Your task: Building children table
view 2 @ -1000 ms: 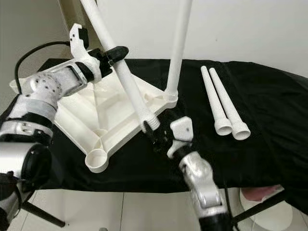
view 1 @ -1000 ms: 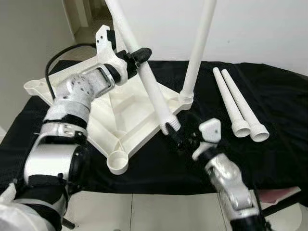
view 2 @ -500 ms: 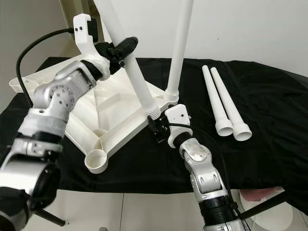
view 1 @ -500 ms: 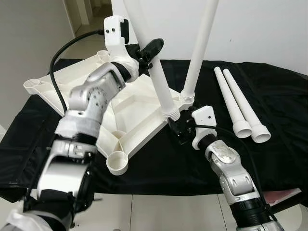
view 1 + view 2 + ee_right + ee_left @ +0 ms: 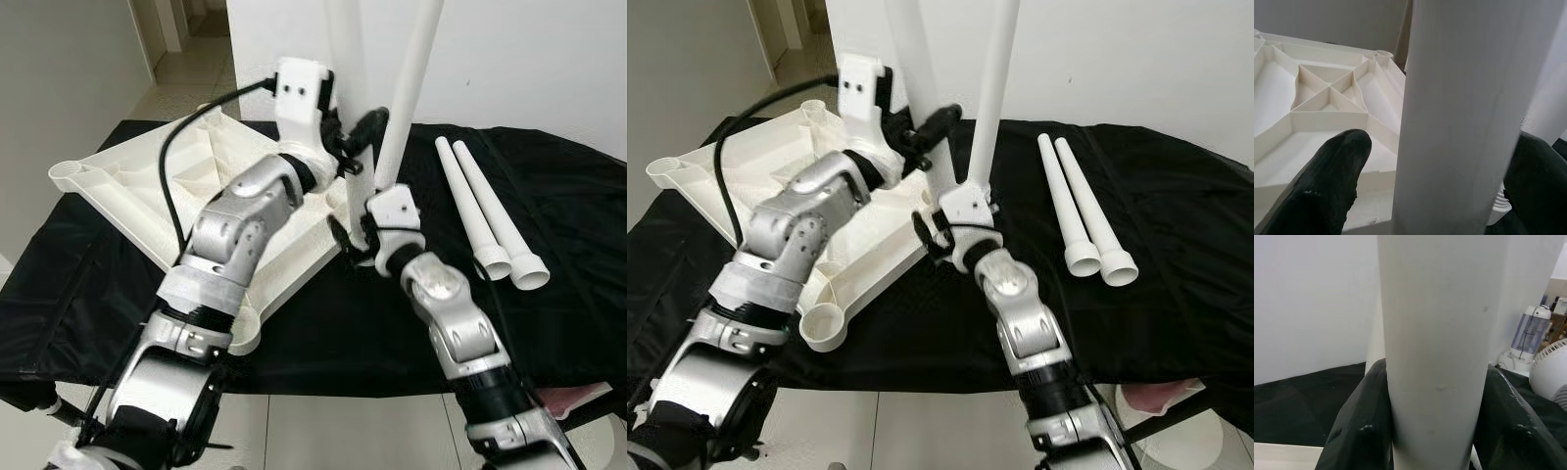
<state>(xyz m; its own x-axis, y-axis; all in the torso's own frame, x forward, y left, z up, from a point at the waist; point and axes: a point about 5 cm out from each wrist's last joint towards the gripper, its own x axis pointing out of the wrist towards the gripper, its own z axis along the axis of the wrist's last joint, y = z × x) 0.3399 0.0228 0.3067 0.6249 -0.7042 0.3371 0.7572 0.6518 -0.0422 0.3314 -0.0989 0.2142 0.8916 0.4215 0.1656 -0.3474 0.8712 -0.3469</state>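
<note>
No readable writing or brand marks on any part.

White plastic tabletop (image 5: pixel 147 186) lies upside down on black cloth (image 5: pixel 549 323), ribbed underside up, round leg sockets at corners. One white leg (image 5: pixel 407 88) already stands upright in the far-right corner socket. Two spare legs (image 5: pixel 490 215) lie side by side on the cloth, well apart to the right, flared ends toward the robot.

Second leg, the held leg (image 5: pixel 921 108), is near upright, just left of the standing one, lower end over the tabletop's right edge.

Left gripper (image 5: pixel 353 142) is clamped on the held leg partway up; in left wrist view black fingers (image 5: pixel 1359 426) press both sides of the tube, no gap.

Right gripper (image 5: pixel 933 230) sits at the held leg's lower end, beside the corner w/ the standing leg. Right wrist view: one fingertip (image 5: pixel 1327 181) each side of the tube, the far one touching; the near one's contact not clear, so grip there can't be confirmed.
</note>
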